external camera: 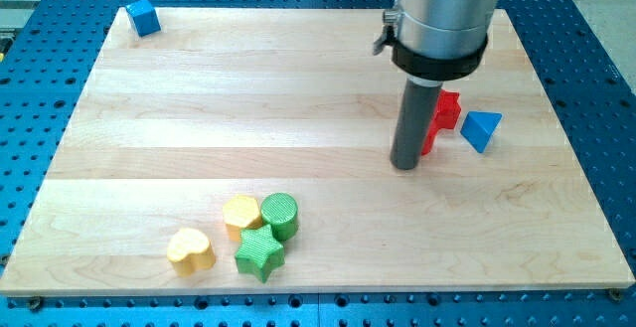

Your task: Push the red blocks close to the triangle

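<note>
My dark rod comes down from the view's top right, and my tip (pixel 405 165) rests on the wooden board. It stands just left of the red blocks (pixel 443 115), which the rod partly hides. I cannot make out their shapes or their number. The blue triangle (pixel 481 129) lies right next to the red blocks, on their right side, near the board's right edge.
A blue cube (pixel 144 17) sits at the board's top left corner. Near the bottom edge is a cluster: a yellow heart (pixel 190 251), a yellow block (pixel 241 215), a green cylinder (pixel 280 214) and a green star (pixel 260 253).
</note>
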`<state>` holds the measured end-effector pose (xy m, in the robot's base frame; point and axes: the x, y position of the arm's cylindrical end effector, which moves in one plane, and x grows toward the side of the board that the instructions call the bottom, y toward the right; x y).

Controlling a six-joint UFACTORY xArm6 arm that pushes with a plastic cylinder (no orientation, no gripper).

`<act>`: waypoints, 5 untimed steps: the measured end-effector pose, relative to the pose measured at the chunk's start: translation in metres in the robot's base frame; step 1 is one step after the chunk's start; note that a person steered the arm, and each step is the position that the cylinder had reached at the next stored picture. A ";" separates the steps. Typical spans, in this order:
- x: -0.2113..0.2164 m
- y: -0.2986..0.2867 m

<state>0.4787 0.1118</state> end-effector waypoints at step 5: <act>-0.016 -0.110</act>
